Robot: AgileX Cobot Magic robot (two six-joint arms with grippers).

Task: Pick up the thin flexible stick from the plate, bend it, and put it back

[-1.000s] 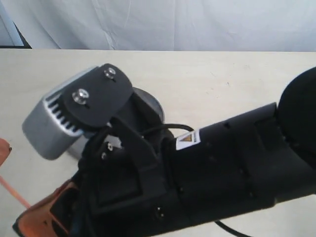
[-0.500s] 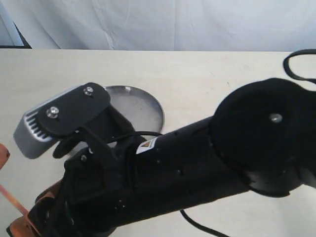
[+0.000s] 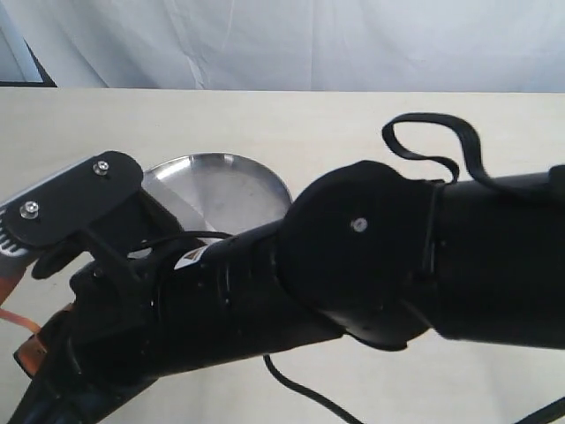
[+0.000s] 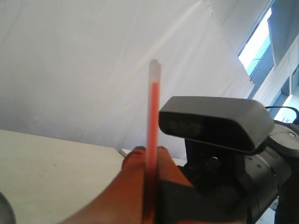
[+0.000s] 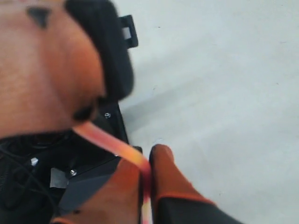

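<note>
Grip on thin flexible stick (image 5: 112,142) from both ends, off plate (image 3: 221,181), up over table (image 3: 309,124). Left gripper (image 4: 149,151): pinches stick tight between orange pads (image 4: 131,186), stands it upright, pale tip (image 4: 155,69) up against white cloth (image 4: 70,70). Right gripper (image 5: 147,161): clamps other end, fingers (image 5: 173,182) pressed together around it. Both sets of jaws down to stick's thickness, no gap visible. Right wrist view: runs in a curve from blurred orange mass (image 5: 42,70) close to lens down into fingers, so bent, not straight. Exterior view: mostly hidden behind right arm (image 3: 371,265) stretched across to lower left corner; only short orange piece visible at left edge. Plate: sits on table behind arm, near side covered by it. Wrist camera housing (image 4: 212,123) of right arm just beside left pads in left wrist view.
</note>
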